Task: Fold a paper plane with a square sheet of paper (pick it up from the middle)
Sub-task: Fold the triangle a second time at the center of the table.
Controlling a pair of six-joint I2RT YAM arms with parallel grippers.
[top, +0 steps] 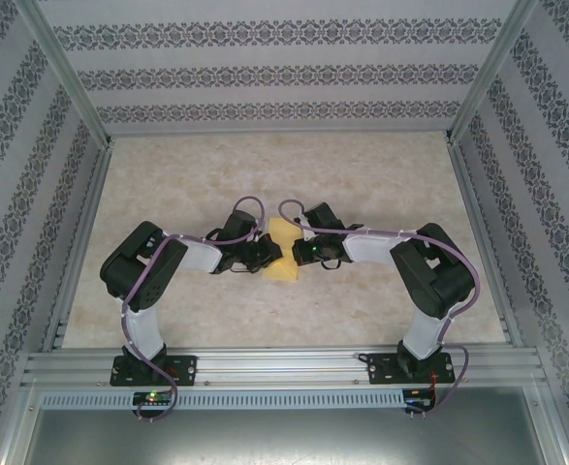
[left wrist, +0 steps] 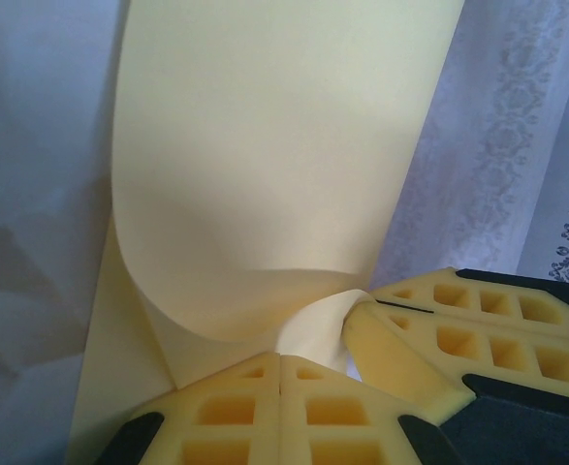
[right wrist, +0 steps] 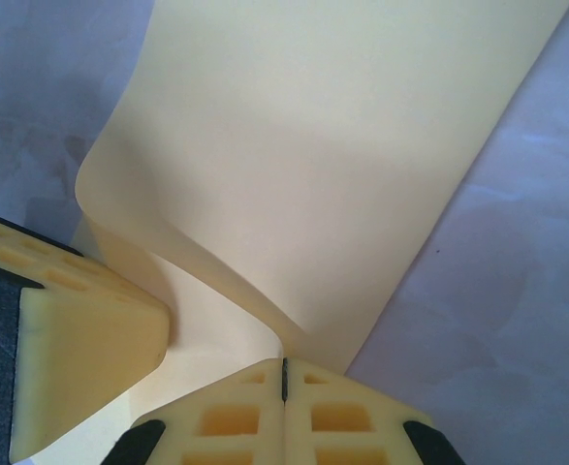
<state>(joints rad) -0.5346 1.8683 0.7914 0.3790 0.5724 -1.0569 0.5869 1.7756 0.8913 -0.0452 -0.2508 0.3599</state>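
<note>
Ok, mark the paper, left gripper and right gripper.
paper (left wrist: pixel 265 145), left wrist view, broad upper face
left gripper (left wrist: pixel 281 373), left wrist view, closed fingertip seam
right gripper (right wrist: pixel 284 376), right wrist view, closed fingertip seam

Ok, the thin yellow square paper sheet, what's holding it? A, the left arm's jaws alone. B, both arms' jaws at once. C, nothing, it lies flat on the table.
B: the thin yellow square paper sheet curls up from the left arm's jaws, shut on it, with the right arm's jaws pinching it alongside.
</note>
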